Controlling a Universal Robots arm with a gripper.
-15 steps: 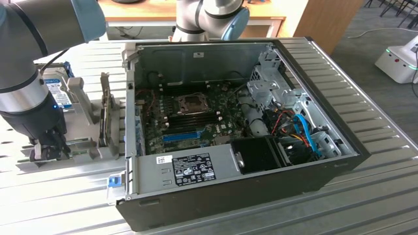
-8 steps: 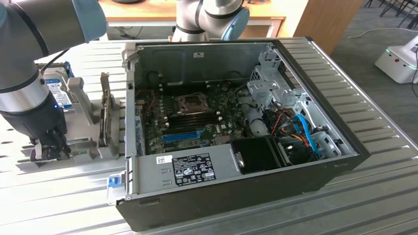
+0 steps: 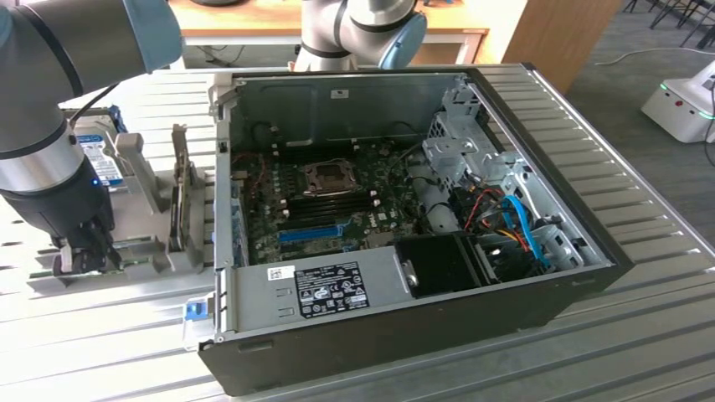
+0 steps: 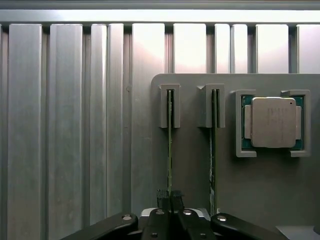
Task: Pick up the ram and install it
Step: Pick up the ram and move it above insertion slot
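The ram (image 4: 169, 145) is a thin green stick seen edge-on, standing in a slot of the grey holder (image 4: 192, 170). A second green stick (image 4: 212, 150) stands in the slot beside it. My gripper (image 4: 170, 199) sits over the near end of the first stick, with its dark fingertips (image 4: 162, 198) pressed against both faces of the stick. In the exterior view the gripper (image 3: 86, 258) is down at the holder (image 3: 146, 251) at the exterior view's left, beside the open computer case (image 3: 403, 209). The stick is still seated in its slot.
A silver processor (image 4: 273, 122) lies in a pocket of the holder. A hard drive with a blue label (image 3: 103, 163) stands behind the arm. Inside the case are the motherboard (image 3: 335, 201), a blue slot (image 3: 310, 233) and drive cables (image 3: 520, 222). The table (image 3: 100, 352) is ribbed metal.
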